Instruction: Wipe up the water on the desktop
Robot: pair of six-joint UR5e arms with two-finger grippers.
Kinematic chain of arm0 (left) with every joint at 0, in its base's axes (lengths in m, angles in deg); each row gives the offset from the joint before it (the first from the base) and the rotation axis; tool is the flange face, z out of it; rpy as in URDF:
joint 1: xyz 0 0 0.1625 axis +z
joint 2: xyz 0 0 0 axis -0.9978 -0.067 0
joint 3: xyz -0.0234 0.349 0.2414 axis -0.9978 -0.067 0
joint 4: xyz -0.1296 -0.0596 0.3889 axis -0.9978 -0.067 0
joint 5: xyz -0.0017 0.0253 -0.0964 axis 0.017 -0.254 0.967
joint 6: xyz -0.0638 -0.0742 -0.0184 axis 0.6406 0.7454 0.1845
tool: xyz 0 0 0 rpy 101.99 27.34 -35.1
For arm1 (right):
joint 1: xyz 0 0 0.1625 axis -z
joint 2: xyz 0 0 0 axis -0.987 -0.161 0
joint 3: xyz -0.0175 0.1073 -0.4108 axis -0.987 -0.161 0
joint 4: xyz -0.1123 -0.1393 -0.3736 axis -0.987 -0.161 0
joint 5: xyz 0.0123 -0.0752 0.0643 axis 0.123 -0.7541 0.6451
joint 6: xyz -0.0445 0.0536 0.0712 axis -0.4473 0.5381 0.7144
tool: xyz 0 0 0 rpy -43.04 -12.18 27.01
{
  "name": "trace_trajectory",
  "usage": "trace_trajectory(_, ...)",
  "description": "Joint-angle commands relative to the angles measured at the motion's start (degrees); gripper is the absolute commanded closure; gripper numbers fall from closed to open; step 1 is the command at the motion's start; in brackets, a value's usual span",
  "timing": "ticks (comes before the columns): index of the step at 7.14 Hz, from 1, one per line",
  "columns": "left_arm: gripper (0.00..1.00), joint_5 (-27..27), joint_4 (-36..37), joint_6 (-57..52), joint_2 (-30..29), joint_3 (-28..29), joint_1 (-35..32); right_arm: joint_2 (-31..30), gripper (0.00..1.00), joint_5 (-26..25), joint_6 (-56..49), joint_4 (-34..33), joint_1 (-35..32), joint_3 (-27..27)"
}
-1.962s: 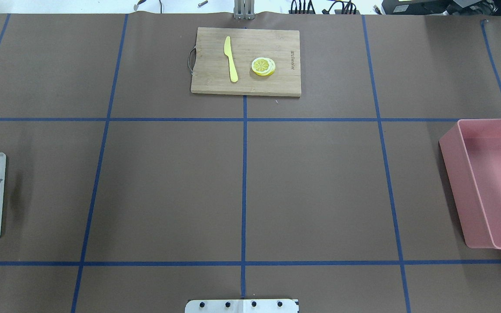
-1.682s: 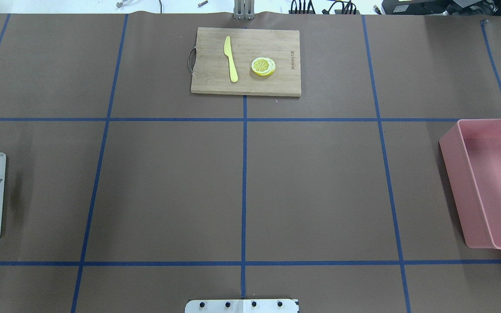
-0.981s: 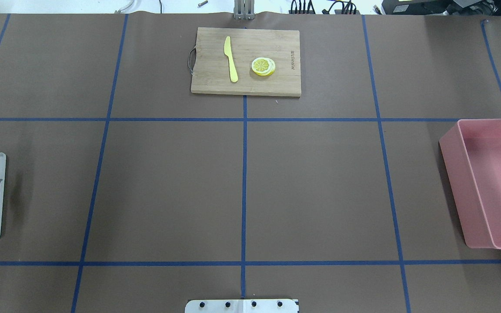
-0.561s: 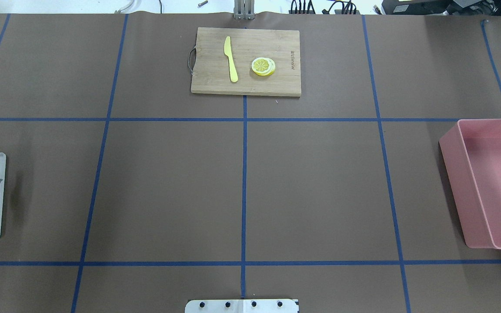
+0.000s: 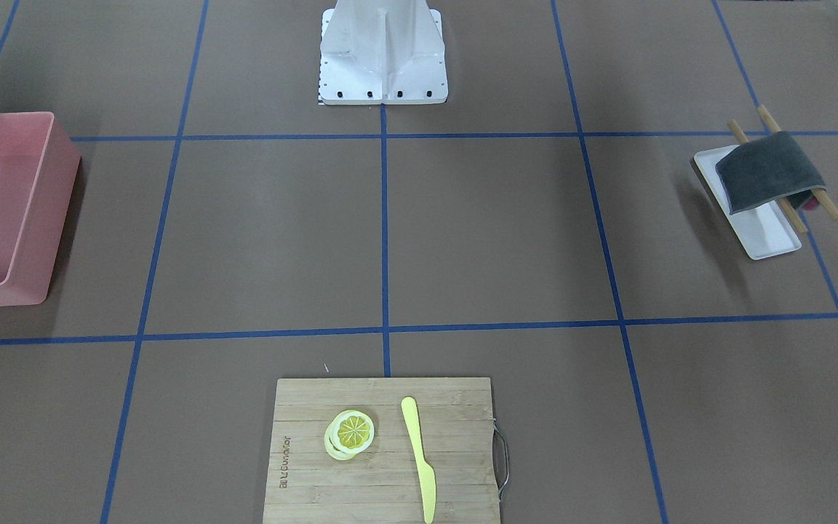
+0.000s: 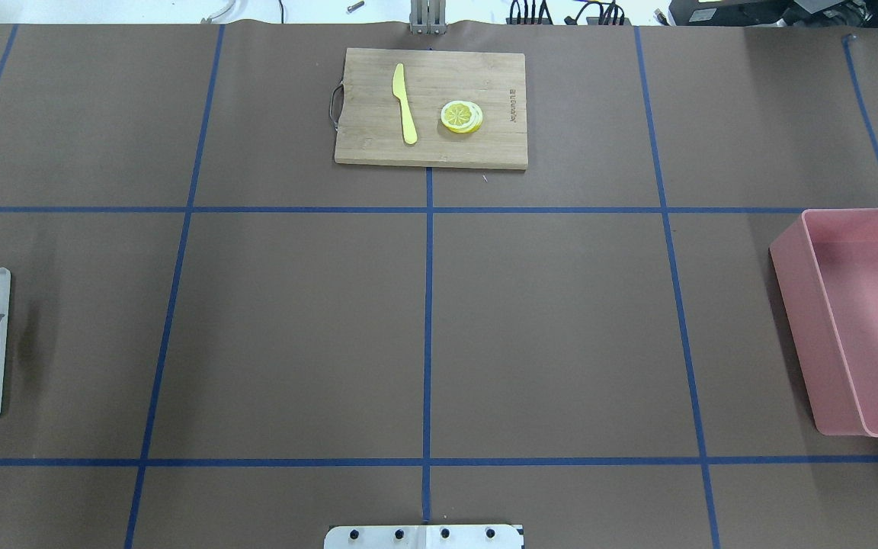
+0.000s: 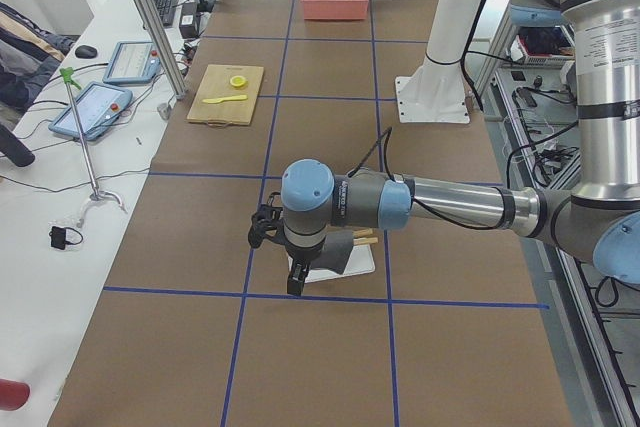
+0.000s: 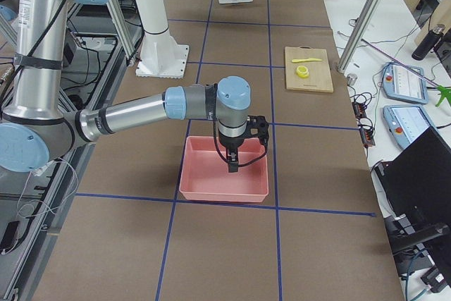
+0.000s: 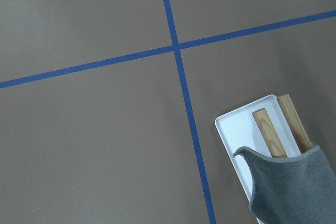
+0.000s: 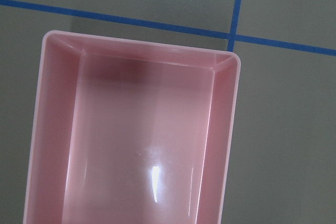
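The desktop is a wide brown surface with a grid of blue tape lines, and I see no water on it. A grey cloth lies draped over two wooden sticks on a white tray on my left side. The left gripper hangs high above the table, off to one side of the tray. Its wrist view shows the cloth at the lower right. The right gripper hangs over the pink bin. I cannot tell whether either gripper is open or shut.
The pink bin stands at the right edge and looks empty in the right wrist view. A bamboo cutting board at the far middle carries a yellow knife and lemon slices. The robot's base is at the near edge.
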Motion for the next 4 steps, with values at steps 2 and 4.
trace_trajectory(2,0.08,0.02,-5.70,11.70,-0.47,0.05,6.07,0.44,0.00,-0.01,-0.10,0.02,0.10,-0.10)
trace_trajectory(4,0.07,-0.06,-10.90,23.39,-0.29,0.83,11.44,0.44,0.00,-0.01,-0.10,0.02,0.28,-0.10)
